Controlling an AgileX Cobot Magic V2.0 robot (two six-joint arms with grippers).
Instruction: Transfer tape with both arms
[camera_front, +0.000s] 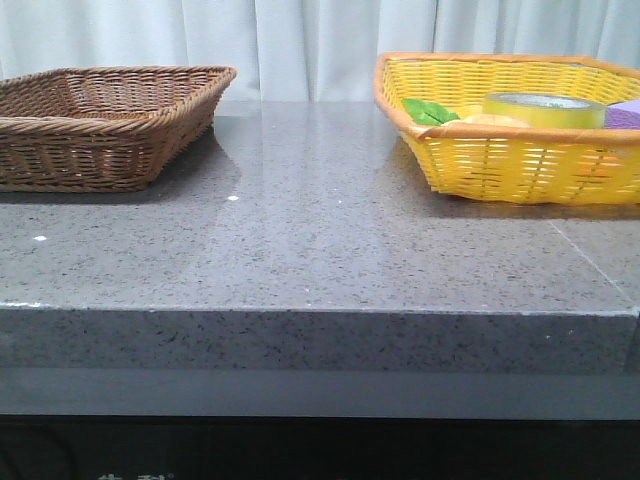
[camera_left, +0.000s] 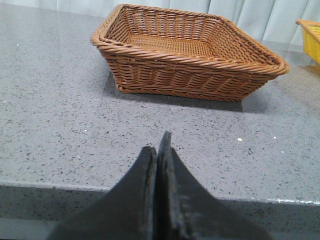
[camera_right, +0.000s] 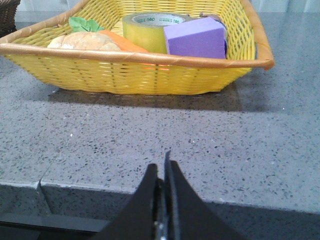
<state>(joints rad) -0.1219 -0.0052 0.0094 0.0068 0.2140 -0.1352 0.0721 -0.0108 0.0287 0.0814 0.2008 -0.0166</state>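
Note:
The tape is a yellow-green roll with a white core, lying in the yellow basket at the table's back right. The right wrist view shows the tape beside a purple block. My right gripper is shut and empty, low at the table's front edge, well short of the yellow basket. My left gripper is shut with nothing in it, also at the front edge, facing the brown wicker basket. Neither arm shows in the front view.
The brown wicker basket stands at the back left with nothing in it. In the yellow basket lie a green leaf, a bread roll and an orange piece. White curtains hang behind the grey stone table.

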